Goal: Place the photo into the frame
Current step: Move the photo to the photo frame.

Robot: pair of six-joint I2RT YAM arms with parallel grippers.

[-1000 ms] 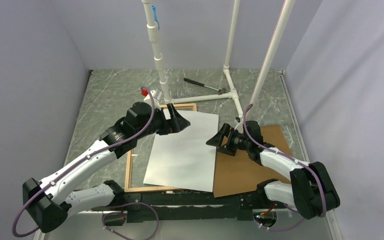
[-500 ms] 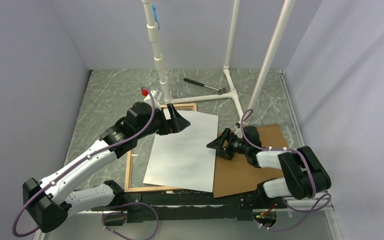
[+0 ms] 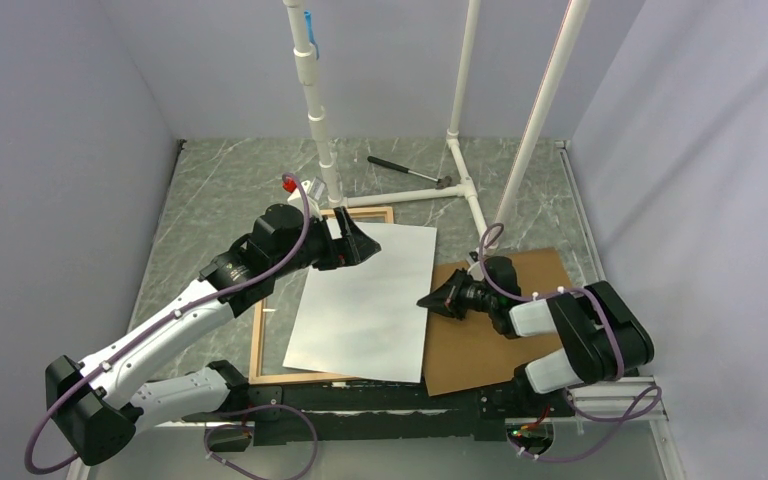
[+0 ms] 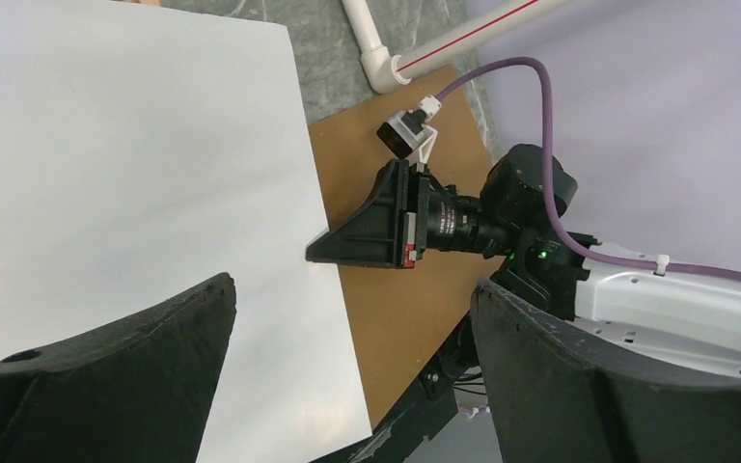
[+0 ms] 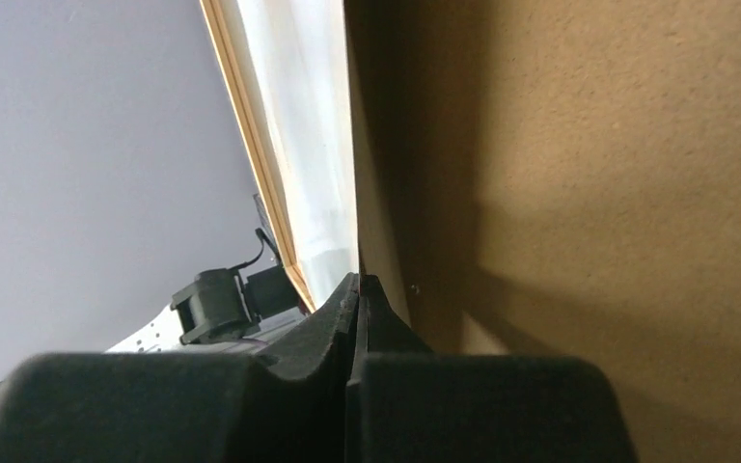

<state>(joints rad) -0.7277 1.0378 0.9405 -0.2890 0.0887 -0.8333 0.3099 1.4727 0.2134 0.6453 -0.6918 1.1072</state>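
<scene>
The photo [image 3: 365,300] lies white-side up, skewed across the light-wood frame [image 3: 257,345].

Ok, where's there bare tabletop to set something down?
Bare tabletop runs along the left wall beside the frame, and across the far edge behind the hammer. The middle is crowded: the photo overlaps frame and backing board, with the left gripper and right gripper at its edges.

A grey marbled table [image 3: 220,190] was enclosed by plain pale walls. A brown backing board [image 3: 500,340] was laid flat on its right near part. White pipes [image 3: 312,90] were stood upright from a jointed base at the far side, and a blue clip [image 3: 310,25] was fixed high on the left one. A dark-handled hammer [image 3: 407,172] was left lying beside that base.
</scene>
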